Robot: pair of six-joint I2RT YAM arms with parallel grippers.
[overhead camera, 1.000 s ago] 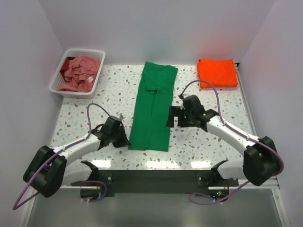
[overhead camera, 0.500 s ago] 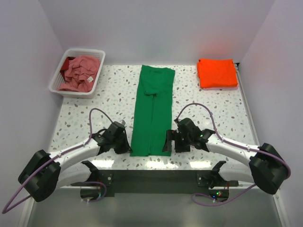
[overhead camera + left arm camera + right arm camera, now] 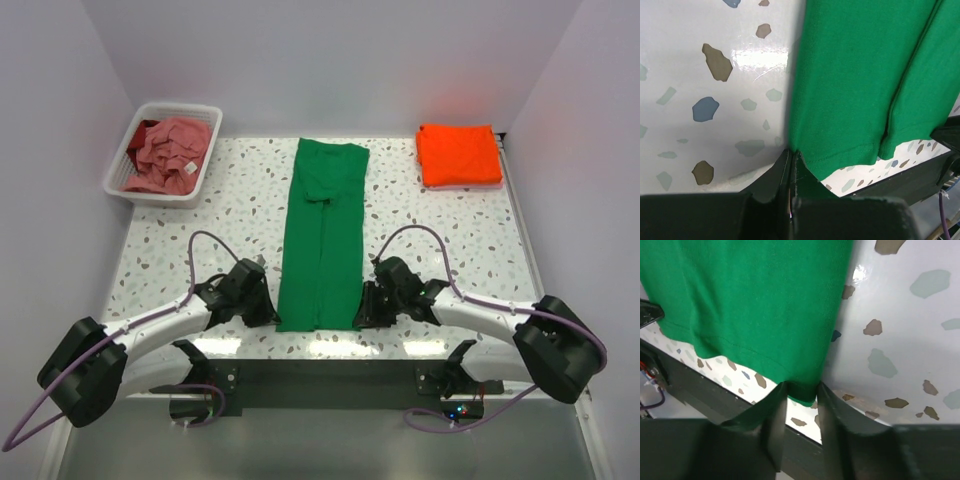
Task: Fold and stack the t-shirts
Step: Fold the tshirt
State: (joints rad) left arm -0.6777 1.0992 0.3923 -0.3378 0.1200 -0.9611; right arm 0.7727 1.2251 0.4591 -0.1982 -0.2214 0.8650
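Now the right gripper (image 3: 362,306) has dropped from mid-cloth to the near hem corner of the green t-shirt (image 3: 322,240). Its jaws stand apart astride the cloth, not yet pinching. The left gripper (image 3: 268,308) has edged closer and is clenched on the opposite corner. The shirt stretches away ahead of both, so lifting the hem for the next fold looks close.
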